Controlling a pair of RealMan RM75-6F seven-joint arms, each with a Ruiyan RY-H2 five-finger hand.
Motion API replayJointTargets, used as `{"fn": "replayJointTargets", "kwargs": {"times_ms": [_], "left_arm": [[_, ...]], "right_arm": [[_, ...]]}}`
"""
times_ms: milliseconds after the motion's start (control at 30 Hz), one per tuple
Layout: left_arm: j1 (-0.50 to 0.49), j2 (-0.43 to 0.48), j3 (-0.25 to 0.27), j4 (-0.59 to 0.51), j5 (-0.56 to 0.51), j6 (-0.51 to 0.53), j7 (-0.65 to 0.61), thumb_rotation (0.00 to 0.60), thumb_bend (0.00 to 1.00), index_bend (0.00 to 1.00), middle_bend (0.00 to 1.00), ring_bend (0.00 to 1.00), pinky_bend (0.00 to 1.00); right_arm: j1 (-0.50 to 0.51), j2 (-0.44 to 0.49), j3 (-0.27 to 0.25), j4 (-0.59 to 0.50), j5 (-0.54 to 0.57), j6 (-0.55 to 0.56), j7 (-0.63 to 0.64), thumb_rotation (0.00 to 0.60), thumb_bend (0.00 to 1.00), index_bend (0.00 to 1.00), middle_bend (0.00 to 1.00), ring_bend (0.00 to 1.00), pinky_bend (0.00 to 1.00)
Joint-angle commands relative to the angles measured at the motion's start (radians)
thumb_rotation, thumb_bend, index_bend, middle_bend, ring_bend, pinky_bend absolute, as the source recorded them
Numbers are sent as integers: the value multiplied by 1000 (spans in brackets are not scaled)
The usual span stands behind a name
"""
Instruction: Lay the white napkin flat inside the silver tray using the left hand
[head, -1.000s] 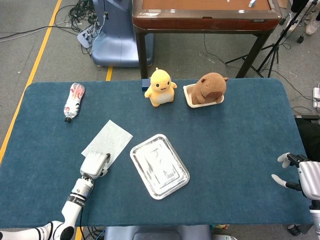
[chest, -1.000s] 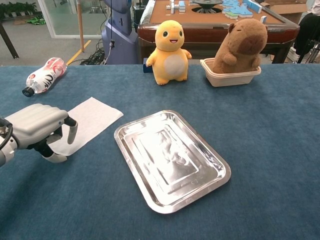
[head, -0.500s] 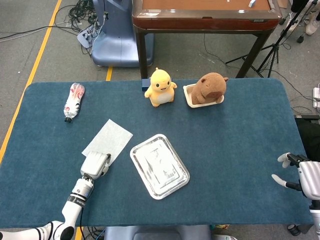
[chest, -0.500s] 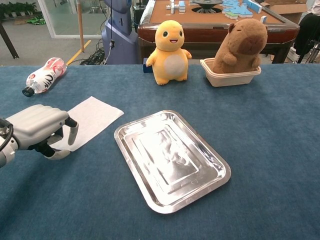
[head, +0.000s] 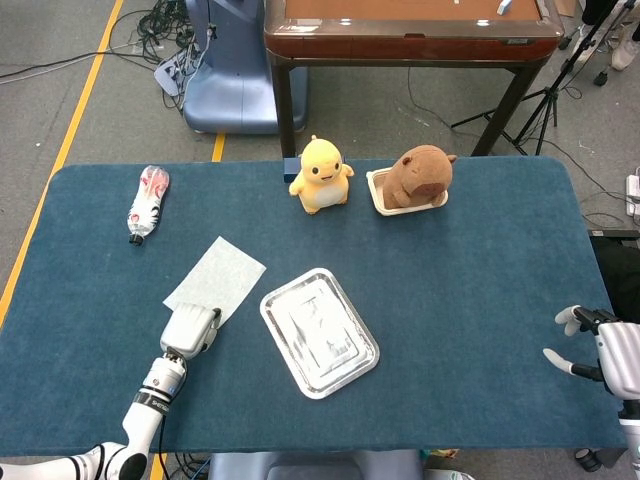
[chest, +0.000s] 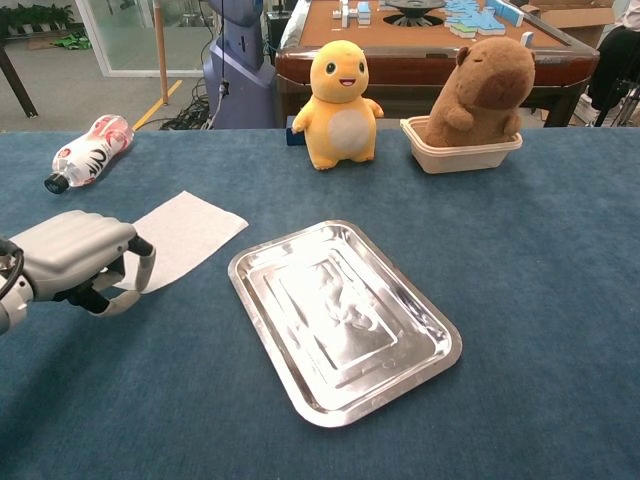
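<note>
Item, white napkin (chest: 185, 235): flat on the blue table (head: 470, 260), just left of the silver tray (chest: 345, 320), which holds nothing. Item, my left hand (chest: 85, 265): fingers curled over the napkin's near corner; whether they actually pinch it, I cannot tell. Right hand (head: 600, 350): idle at the right table edge, fingers spread, grasping nothing. Step in hand, I judge: securing the corner; next calls for a firm pinch, a lift, and a carry rightward over the tray.

The light is bright and even in both views. Shadows on the blue desk (head: 450, 300) are soft and small. The silver tray (chest: 345, 318) shines with white glare. Both pictures are sharp, with only a little bending at the edges.
</note>
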Motion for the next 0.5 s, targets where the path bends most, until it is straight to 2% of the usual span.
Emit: {"fn": "replayJointTargets", "kwargs": {"times_ms": [33,500], "left_arm": [[2,2,2,4,9,4,-11,600,428,602,1000,987,998],[8,36,8,8,101,49,-113,600,431,657,1000,991,998]], "right_arm": [[0,0,0,0,0,0,0,600,13,474,580,499,698],[-1,1,1,-1,1,3,1,600,12,474,580,499,698]]}}
